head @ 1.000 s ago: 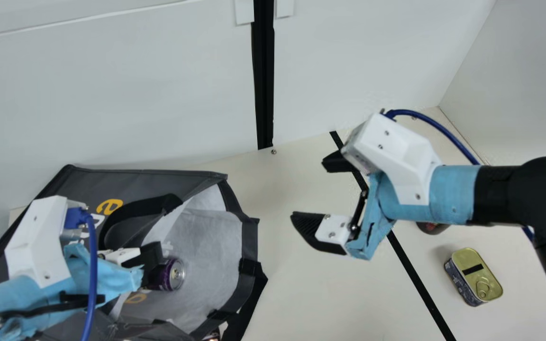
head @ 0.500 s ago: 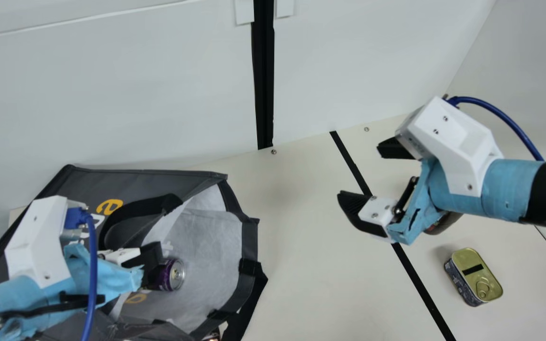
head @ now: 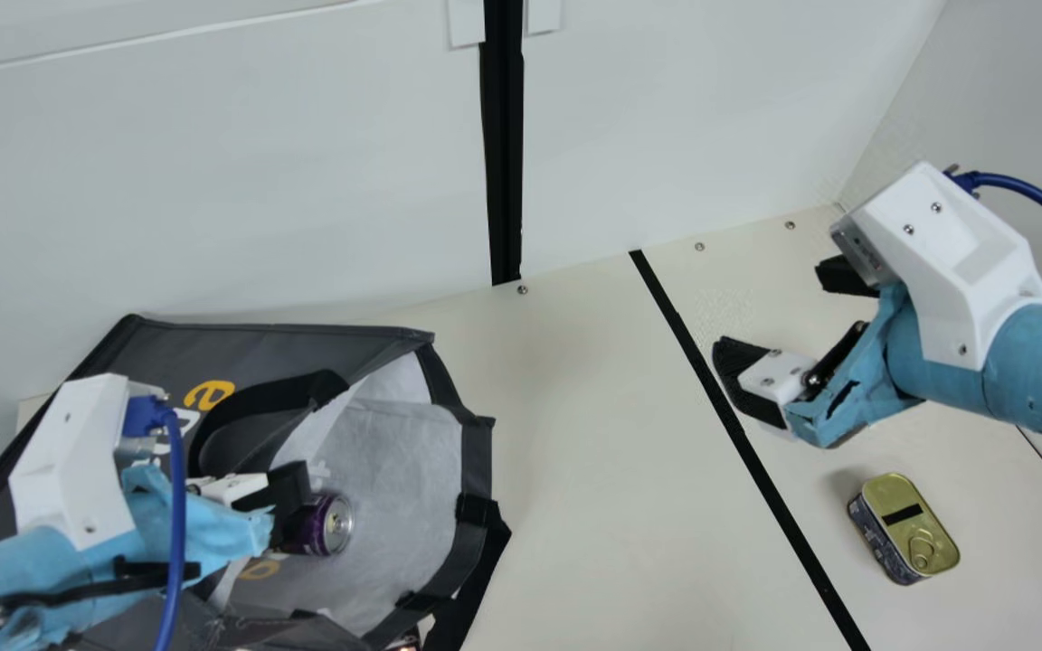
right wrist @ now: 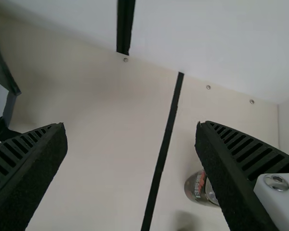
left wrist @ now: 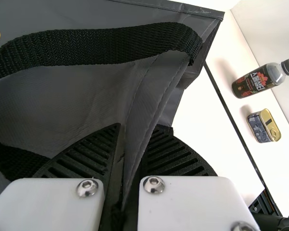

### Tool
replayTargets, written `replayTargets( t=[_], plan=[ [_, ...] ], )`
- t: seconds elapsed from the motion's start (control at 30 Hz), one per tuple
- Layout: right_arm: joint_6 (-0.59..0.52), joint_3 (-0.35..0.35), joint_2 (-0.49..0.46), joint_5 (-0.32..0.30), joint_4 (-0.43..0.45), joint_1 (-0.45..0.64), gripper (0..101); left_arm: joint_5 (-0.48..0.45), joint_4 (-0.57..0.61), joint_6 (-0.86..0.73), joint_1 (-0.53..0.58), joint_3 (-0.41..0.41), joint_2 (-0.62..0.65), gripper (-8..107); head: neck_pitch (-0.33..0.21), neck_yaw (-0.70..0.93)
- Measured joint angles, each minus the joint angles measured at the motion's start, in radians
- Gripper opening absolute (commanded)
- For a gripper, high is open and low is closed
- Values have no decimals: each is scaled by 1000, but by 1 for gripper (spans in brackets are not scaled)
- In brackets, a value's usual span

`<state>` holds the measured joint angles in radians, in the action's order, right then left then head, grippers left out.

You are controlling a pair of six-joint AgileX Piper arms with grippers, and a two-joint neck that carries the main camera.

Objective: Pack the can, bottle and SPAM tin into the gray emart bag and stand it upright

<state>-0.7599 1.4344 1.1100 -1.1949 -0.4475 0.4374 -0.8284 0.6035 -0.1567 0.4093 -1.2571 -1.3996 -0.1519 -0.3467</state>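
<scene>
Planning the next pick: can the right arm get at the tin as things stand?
Probably yes. The right tool is open and empty, and the tin sits uncovered on the table. The bottle is close by it, so the approach may need some care.

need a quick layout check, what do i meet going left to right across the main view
left gripper → purple can → black strip on the back wall → spam tin
</scene>
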Motion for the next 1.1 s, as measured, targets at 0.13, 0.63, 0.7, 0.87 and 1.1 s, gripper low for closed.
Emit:
replayTargets(
  t=[0.13, 0.63, 0.7, 0.87, 1.1],
  plan=[
    [89, 7, -18, 0, 87, -20, 95, 0, 0, 0, 0, 0, 0, -8, 0, -2],
    [406, 7, -63, -26, 405, -144, 95, 0, 0, 0, 0, 0, 0, -8, 0, 0],
    [442, -1, -68, -27, 447, -163, 95, 0, 0, 0, 0, 0, 0, -8, 0, 0],
    [524, -24, -80, -26, 532, -199, 95, 0, 0, 0, 0, 0, 0, -8, 0, -2],
    [594, -55, -96, -25, 610, -205, 95, 0, 0, 0, 0, 0, 0, -8, 0, 0]
  ],
)
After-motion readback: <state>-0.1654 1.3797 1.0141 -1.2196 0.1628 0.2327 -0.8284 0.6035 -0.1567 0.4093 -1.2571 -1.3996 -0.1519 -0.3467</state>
